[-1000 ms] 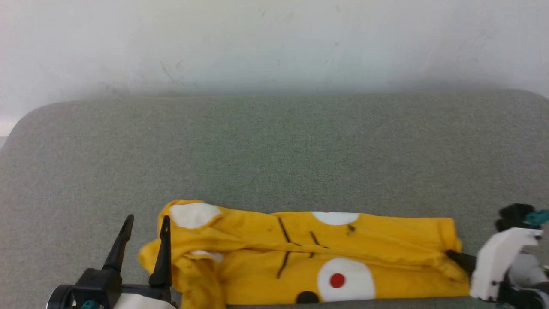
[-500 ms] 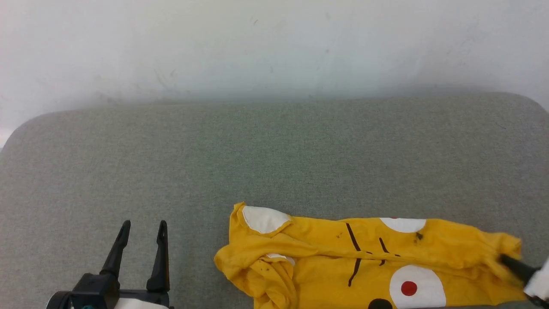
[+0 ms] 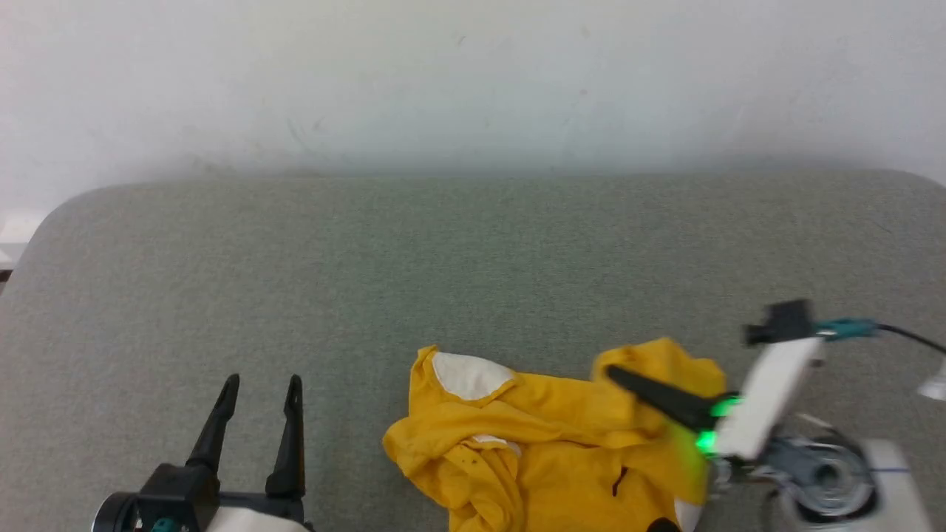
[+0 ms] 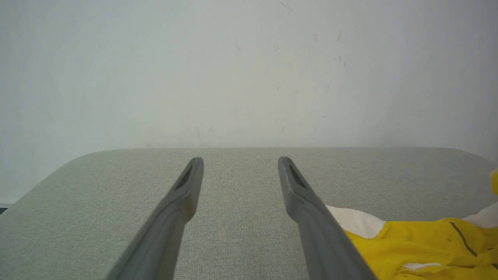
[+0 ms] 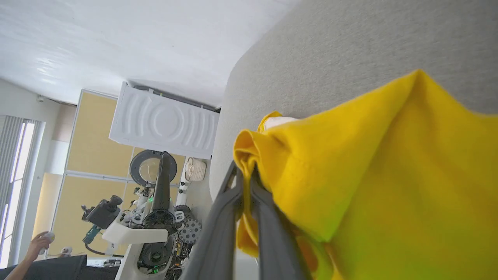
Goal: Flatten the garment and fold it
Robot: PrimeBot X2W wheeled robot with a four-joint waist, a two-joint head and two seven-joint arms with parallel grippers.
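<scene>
Head view: grey padded surface (image 3: 473, 258) below a white wall (image 3: 473, 74). The garment (image 3: 547, 451), yellow w/ white patches, lies bunched at 5 o'clock, not flat. My right gripper (image 3: 619, 377) points in from 4 o'clock, jaws pinched narrow on a raised peak of cloth at the heap's right side. My left gripper (image 3: 263, 383) sits at 7 o'clock, jaws wide, holding nothing, well apart from the cloth. Risk, my guess: a one-point pull w/ no anchor on the left end drags or rolls the shirt into a tighter heap.

Left wrist view: my two fingers spread wide over bare surface. The shirt's white-patched end shows at 4 o'clock, by one finger; touching or not, can't tell. Risk: closing from here grabs nothing.

Right wrist view: fingers shut on a thin yellow fold near its edge; the rest drapes toward 3 o'clock. Risk: shallow bite, so soft cotton may slip out. I may also hold more than one layer, so pulling wouldn't open it.
</scene>
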